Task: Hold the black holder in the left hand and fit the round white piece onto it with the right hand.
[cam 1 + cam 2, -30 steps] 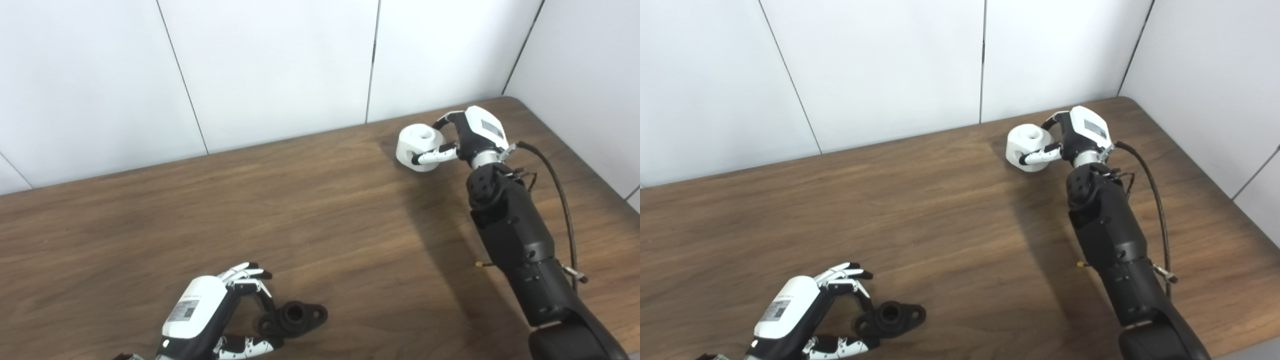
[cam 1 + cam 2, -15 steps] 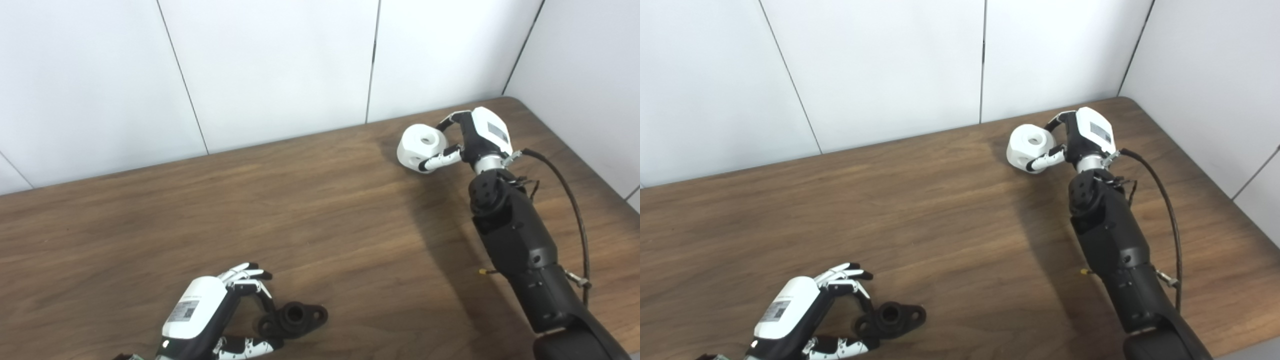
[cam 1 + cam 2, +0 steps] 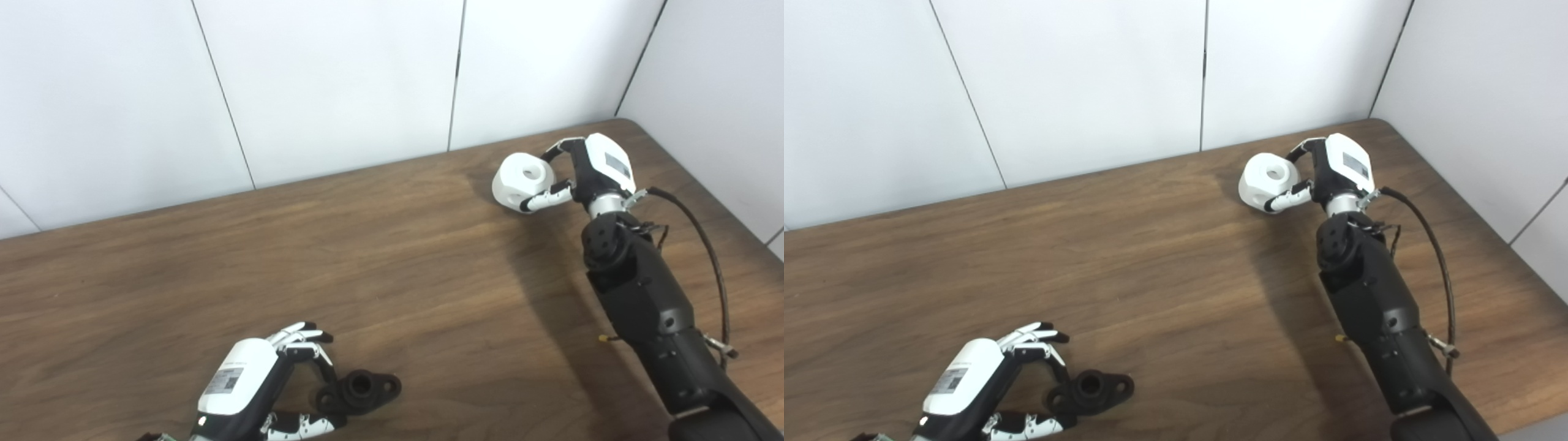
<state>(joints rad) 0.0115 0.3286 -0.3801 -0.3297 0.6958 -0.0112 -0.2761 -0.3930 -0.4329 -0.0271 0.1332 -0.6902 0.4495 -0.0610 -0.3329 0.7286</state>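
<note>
My right hand (image 3: pixel 588 174) is far out near the back right corner of the counter (image 3: pixel 392 263), its fingers (image 3: pixel 545 200) curled around the round white piece (image 3: pixel 520 179); one finger arcs over the top of it and another runs under its lower edge, so the piece is held between them; the piece is tilted, its flat face with the round hole turned up and toward me; its lower edge is close to the wood, though I cannot tell whether it touches or hangs just clear; my right forearm reaches up to it from the bottom right, a black cable (image 3: pixel 704 245) looping beside the wrist.

My left hand (image 3: pixel 263 386) is low at the near edge of the counter, well apart from the right; the black holder (image 3: pixel 361 389) lies flat on the wood just to the right of it, a short collar with a hole in the middle and a flat ear at each end; my left fingers (image 3: pixel 303 335) are spread and half curled toward its near end, the thumb low beside it; the tips are at or against the holder's left ear, but I cannot tell that they grip it; the holder rests on the counter.
</note>
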